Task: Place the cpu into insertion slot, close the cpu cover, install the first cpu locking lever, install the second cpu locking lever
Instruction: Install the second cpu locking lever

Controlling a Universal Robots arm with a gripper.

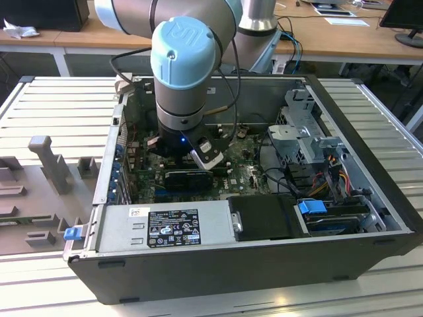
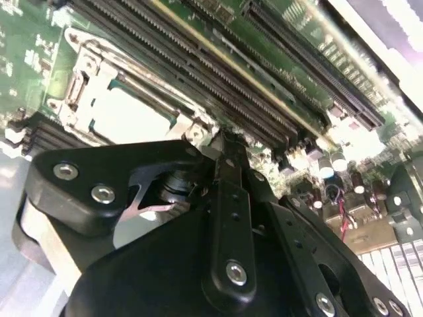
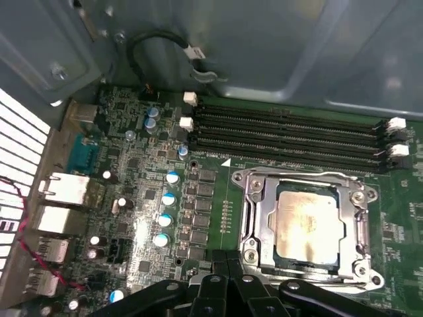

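The cpu [image 3: 306, 221] lies flat in its socket on the motherboard [image 3: 145, 198], metal top facing up out of the case; it is square, so no long axis shows, and its edges run parallel to the memory slots [image 3: 291, 135] beside it. The cover [image 3: 254, 211] is down around it, the chip's top showing through the square window, and the same pair appears in the second wrist view as a pale chip [image 2: 129, 119] framed by the plate [image 2: 79, 72]. The gripper [image 3: 228, 261] sits right at the socket's edge, at a corner next to another bank of long slots — its black fingers [image 3: 218, 284] are drawn together to a narrow tip and look closed with nothing between them, though the very tips are hard to make out against the frame, and whether they touch it I cannot tell. In the second wrist view the black linkage [image 2: 228, 218] covers much of the socket's near edge, so the levers cannot be made out there. In the exterior view the arm [image 1: 188, 72] reaches down into the open case [image 1: 264, 264] and hides the socket
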